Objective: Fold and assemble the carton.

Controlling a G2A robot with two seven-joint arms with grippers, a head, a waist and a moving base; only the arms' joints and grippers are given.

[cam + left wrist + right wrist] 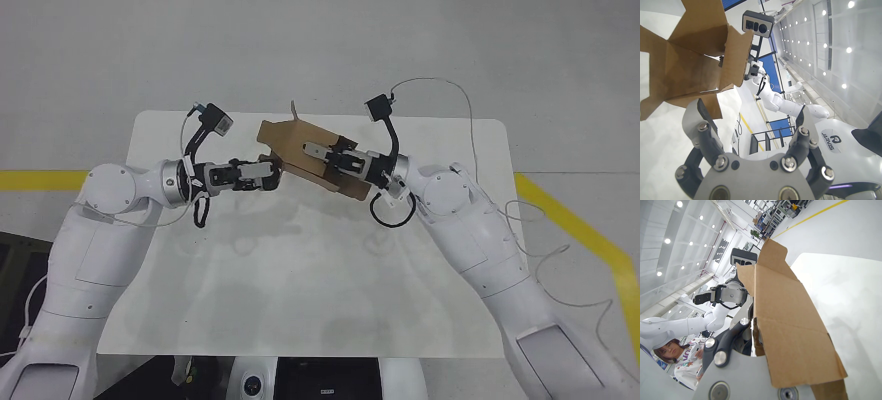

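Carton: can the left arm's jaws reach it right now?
Probably yes. The left arm has its jaws open right next to the carton, with one flap just in front of them, and nothing stands in the way.

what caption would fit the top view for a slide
Right gripper holds the half-open carton over the white table, open left gripper at its edge

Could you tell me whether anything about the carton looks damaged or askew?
Yes: the carton has a ragged, crumpled-looking edge where the right claw holds it, possibly torn; it hangs tilted over the table, flaps splayed.
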